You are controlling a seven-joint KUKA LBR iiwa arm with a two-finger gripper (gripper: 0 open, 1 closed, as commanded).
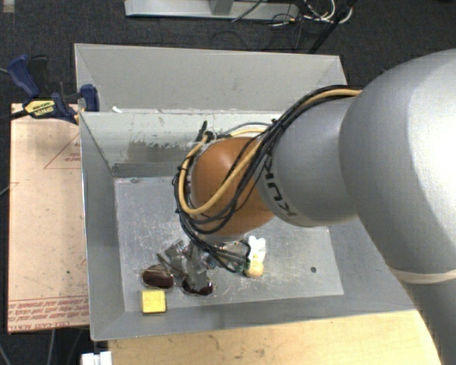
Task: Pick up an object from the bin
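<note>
**A:** Where is the pincer (188,263)?

**B:** Low over the floor of the bin (99,226), toward its near-left corner. It sits under the arm's orange cover (224,181) and a loop of cables (184,185). These hide much of it, so it reads as a grey tangle of metal.

**A:** Apart or together?

**B:** I cannot tell. Too much of it is covered.

**A:** What lies by it?

**B:** 2 dark, rounded pieces whose kind is hard to make out. The left brown piece (158,278) lies just beside the pincer's tip. The right brown piece (199,287) lies right below the tip, perhaps touching it, but I cannot say for sure. Whether the pincer holds either one is not clear.

**A:** Anything else?

**B:** A yellow square block (153,302) lies flat near the bin's near edge, just beside the left brown piece. A white and yellow thing (254,257) lies to the right of the pincer, partly behind a cable. The grey arm (380,173) covers the bin's far-right corner and much of its right edge.
</note>
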